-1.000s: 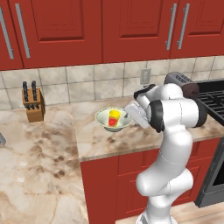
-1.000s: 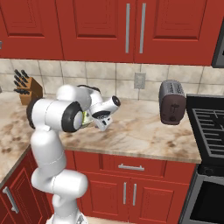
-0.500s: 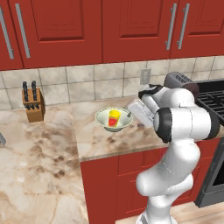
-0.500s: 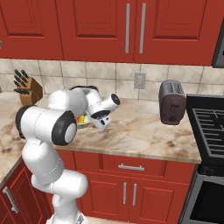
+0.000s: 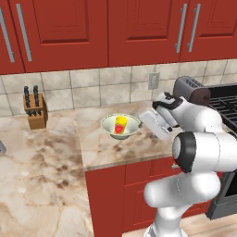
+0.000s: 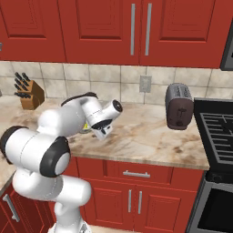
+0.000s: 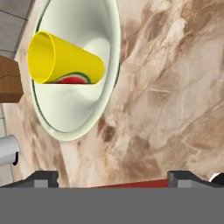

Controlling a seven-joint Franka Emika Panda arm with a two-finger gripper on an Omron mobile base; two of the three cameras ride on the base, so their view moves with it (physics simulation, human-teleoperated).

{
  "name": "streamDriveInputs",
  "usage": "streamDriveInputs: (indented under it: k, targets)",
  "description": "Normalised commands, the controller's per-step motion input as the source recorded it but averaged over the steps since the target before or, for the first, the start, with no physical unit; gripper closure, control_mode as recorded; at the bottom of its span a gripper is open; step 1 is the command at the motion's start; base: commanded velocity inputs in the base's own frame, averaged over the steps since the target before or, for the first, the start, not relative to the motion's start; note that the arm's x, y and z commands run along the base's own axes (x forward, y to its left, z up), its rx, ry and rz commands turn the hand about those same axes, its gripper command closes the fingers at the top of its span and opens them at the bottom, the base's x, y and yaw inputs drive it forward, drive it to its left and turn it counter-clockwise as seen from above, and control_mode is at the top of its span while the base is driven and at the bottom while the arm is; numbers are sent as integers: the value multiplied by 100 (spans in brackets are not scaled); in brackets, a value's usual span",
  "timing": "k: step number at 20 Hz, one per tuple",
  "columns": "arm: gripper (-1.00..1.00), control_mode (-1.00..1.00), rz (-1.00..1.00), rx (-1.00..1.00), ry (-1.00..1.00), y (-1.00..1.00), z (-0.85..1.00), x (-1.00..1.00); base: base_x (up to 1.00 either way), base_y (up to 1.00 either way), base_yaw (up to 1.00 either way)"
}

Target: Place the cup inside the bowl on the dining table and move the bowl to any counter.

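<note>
So the small yellow cylindrical cup (image 5: 121,125) with the red mark on its side is sitting upright inside the wide, shallow pale green-white bowl (image 5: 110,126), right about in the middle of it. In the hand view the cup (image 7: 65,59) stands on the bowl's floor with the pale rim (image 7: 70,131) all around it.

The bowl is on the beige speckled marble counter (image 5: 115,150) over the red cabinets, roughly midway between the tiled back wall and the front edge, near the corner where the counter turns.

The end effector (image 5: 156,124) is released, jaws spread wide with nothing between them, just beside the bowl on the stove side and not touching it. From the other side the white arm covers most of the bowl, and the end effector (image 6: 101,134) hangs low over the counter.

Further out: a wooden knife block (image 5: 36,109) against the backsplash, and a dark silver toaster (image 6: 178,105) at the counter's far end next to the black stove (image 6: 218,132).
</note>
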Motion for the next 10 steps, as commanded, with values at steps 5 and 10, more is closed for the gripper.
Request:
streamDriveInputs:
  k: [5, 10]
  targets:
    - [-100, -100, 0, -5, -1, 7, 21, -68, 0, 0, 0]
    - [-100, -100, 0, -6, -1, 7, 36, -70, 0, 0, 0]
